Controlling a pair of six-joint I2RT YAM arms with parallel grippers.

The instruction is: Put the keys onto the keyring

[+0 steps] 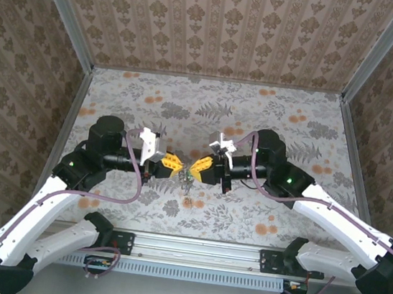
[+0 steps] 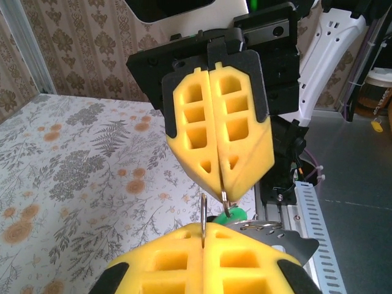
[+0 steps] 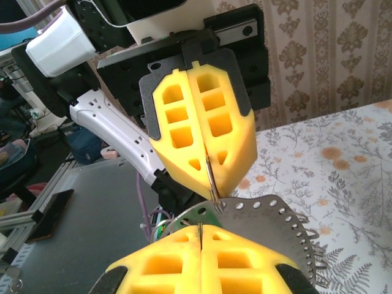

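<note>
While the top view has the left gripper (image 1: pixel 179 166) and right gripper (image 1: pixel 193 167) meeting tip to tip, with small dark keys (image 1: pixel 187 183) hanging just below them, the wrist views give the detail. From the left wrist, the left gripper (image 2: pixel 203 236) has its yellow fingers pressed together on a thin grey metal keyring (image 2: pixel 203 211), which stands edge-on out of the seam toward the right gripper (image 2: pixel 222 187). That gripper is pressed together too, with a green-headed key (image 2: pixel 231 214) just under its tip; what it pinches I cannot tell. From the right wrist, the keyring (image 3: pixel 211 177) crosses the left gripper's seam. Beneath both lies a floral-patterned table (image 1: pixel 295 116), boxed in by brown damask walls (image 1: pixel 219 27).
</note>
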